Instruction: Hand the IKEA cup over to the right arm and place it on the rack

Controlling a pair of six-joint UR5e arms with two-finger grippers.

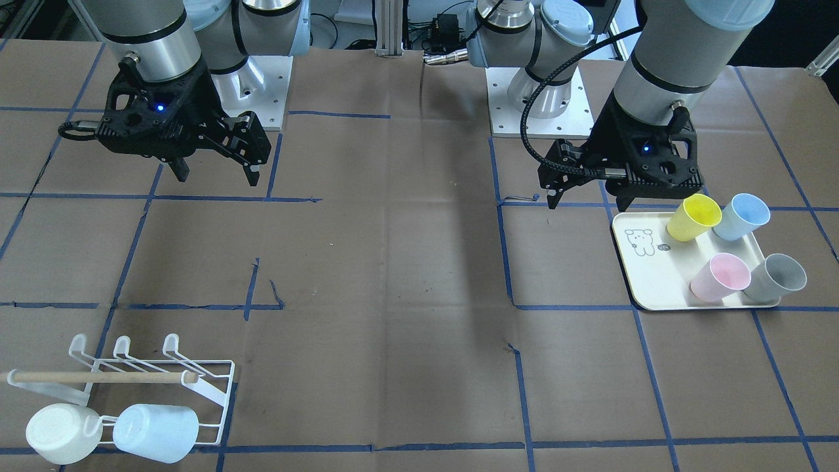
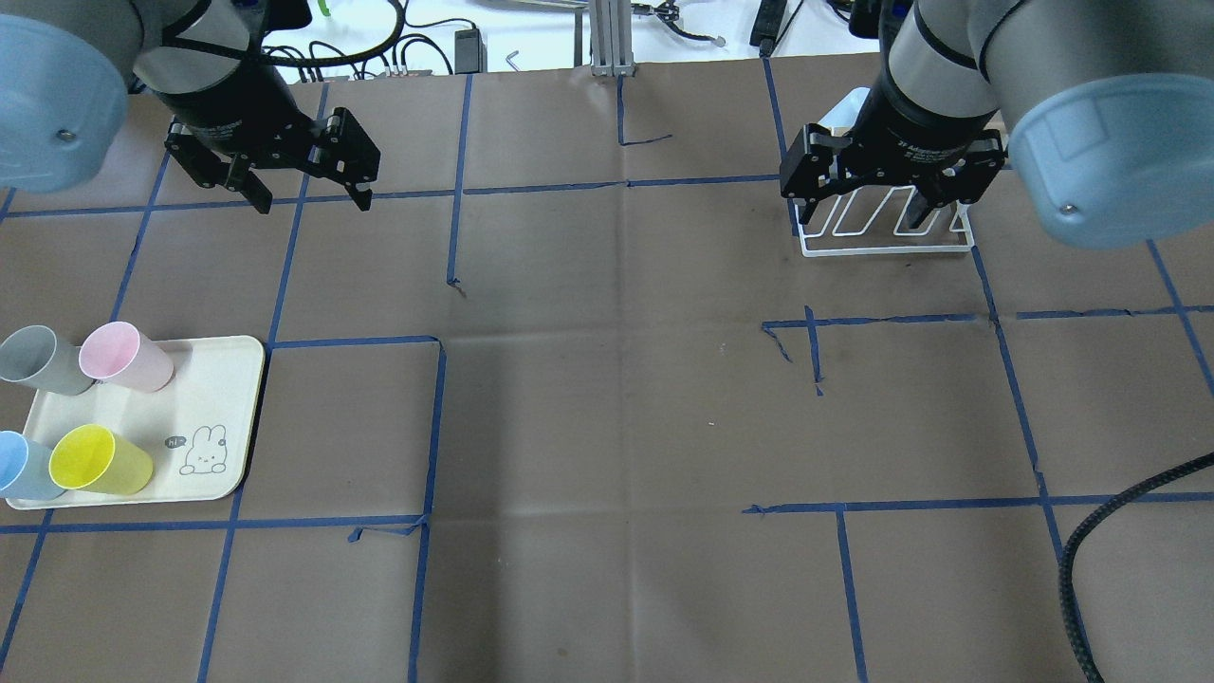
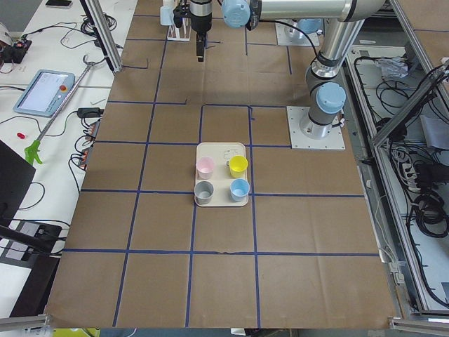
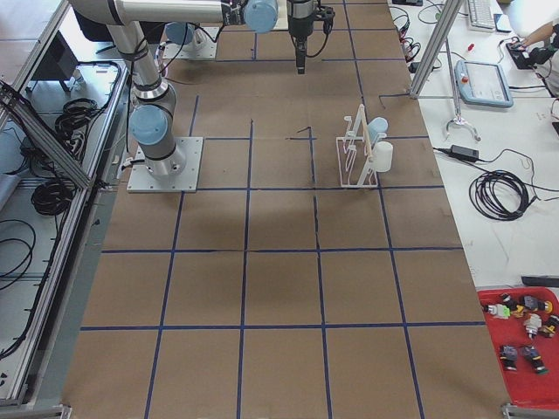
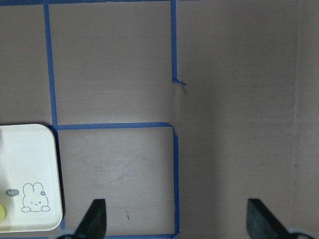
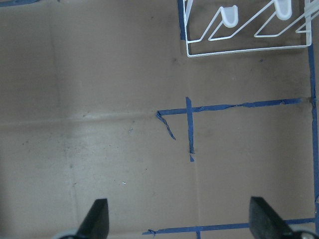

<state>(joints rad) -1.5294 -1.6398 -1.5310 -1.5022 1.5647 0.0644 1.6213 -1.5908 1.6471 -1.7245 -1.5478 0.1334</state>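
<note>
Your left gripper (image 2: 313,194) hangs empty with its jaws spread wide, pointing straight down over the table (image 2: 616,427). Below, just outside one finger, the tray (image 2: 223,379) holds the yellow cup (image 2: 95,460), pink cup (image 2: 121,356), grey cup (image 2: 38,359) and blue cup (image 2: 24,465). Your right gripper (image 2: 865,216) also hangs agape and empty, pointing down. The rack (image 1: 208,393) lies below, ahead of its fingers, carrying a white cup (image 1: 62,432) and a light-blue cup (image 1: 156,431).

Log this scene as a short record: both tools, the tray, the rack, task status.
left tool: open, empty, above the table beside the tray
right tool: open, empty, above the table
tray: cream, holds four upright cups: yellow cup, blue cup, pink cup, grey cup
rack: white cup and pale blue cup hang on one row; the other row's three prongs are bare
status: neither tool holds a cup
</note>
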